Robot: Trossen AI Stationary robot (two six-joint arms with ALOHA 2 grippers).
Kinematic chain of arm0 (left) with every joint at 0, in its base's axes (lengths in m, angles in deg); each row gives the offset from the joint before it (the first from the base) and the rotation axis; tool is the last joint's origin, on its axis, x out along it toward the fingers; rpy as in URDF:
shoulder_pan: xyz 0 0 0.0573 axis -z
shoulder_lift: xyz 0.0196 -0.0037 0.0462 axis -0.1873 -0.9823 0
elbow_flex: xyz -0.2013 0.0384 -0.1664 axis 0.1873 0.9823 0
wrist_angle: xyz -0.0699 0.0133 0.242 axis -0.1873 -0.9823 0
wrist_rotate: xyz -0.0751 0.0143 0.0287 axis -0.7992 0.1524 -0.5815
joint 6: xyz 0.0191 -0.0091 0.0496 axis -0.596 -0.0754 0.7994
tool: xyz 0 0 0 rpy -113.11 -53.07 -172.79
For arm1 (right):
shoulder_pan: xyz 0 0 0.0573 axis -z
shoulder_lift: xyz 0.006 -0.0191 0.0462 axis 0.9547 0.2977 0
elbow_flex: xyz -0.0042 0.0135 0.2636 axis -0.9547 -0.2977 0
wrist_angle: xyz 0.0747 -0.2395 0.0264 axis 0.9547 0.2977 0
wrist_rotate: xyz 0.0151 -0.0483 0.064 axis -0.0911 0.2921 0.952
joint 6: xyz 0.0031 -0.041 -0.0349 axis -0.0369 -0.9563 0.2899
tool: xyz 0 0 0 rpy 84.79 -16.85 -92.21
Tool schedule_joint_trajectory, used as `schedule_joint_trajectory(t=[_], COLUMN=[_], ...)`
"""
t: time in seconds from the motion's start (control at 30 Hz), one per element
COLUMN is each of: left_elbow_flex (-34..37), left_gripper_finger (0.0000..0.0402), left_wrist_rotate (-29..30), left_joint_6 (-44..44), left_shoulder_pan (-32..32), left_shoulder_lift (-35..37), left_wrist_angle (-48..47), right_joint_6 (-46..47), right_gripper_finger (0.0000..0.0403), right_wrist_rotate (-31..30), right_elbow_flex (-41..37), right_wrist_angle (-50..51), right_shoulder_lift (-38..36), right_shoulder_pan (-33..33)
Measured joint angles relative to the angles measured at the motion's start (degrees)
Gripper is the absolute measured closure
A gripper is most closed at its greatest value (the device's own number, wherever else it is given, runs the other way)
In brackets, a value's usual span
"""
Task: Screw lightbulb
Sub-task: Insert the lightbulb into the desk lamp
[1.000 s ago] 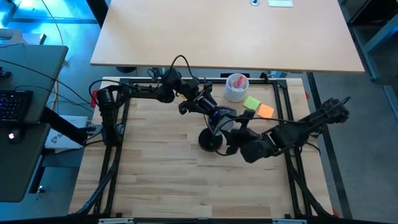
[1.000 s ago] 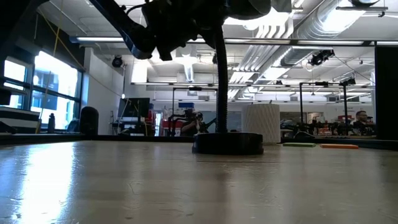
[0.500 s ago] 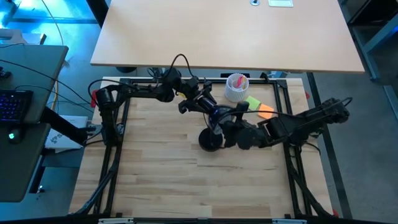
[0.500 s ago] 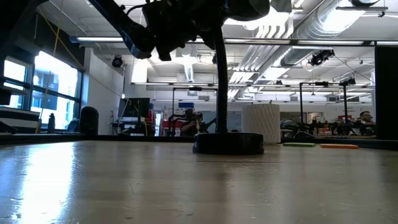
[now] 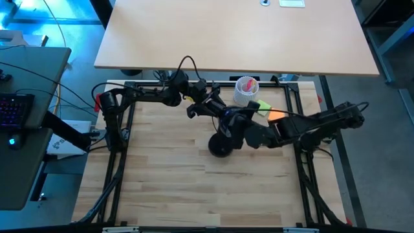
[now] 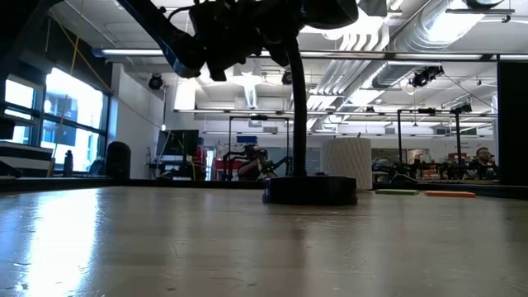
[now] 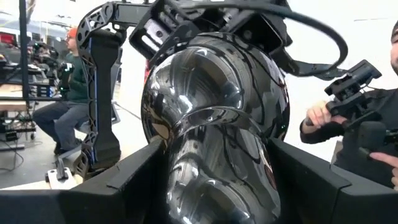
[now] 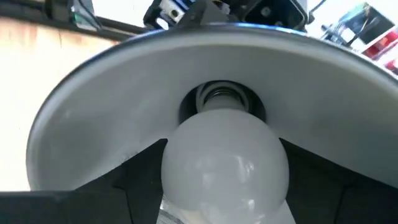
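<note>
The lightbulb [image 8: 225, 165] is pinched between the right gripper [image 8: 224, 186] fingers, its screw base aimed straight along the gripper axis into the socket [image 8: 222, 99] of the lamp head [image 7: 214, 102], which is clamped by the left gripper [image 7: 214, 180].

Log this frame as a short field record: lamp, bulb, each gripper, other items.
lamp: black desk lamp, base on the wooden table
lamp head: gripped by left gripper
lightbulb: held by right gripper, screw base at the shade's socket
other items: white ribbed cup, green and orange pads
</note>
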Motion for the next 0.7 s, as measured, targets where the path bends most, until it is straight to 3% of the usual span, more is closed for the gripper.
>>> schedule_joint_trajectory(t=[0.4, 0.53, 0.7], left_elbow_flex=[0.0, -0.1, -0.1], left_gripper_finger=[0.0137, 0.0137, 0.0137], left_wrist_rotate=[-1.6, -2.6, -4.4], left_joint_6=[5.1, 6.1, 7.3], left_shoulder_pan=[0.4, 0.4, 0.4], left_shoulder_lift=[0.0, -0.1, -0.1], left_wrist_angle=[0.0, 0.1, 0.7], right_joint_6=[26.7, 41.8, 48.5], right_gripper_finger=[0.0140, 0.0140, 0.0140], right_wrist_rotate=[4.4, 3.3, 2.9], right_elbow_flex=[0.0, 0.0, -0.1], right_wrist_angle=[-0.6, -1.4, -3.8], right_shoulder_lift=[-0.1, -0.3, -0.2], right_shoulder_pan=[1.5, 1.5, 1.5])
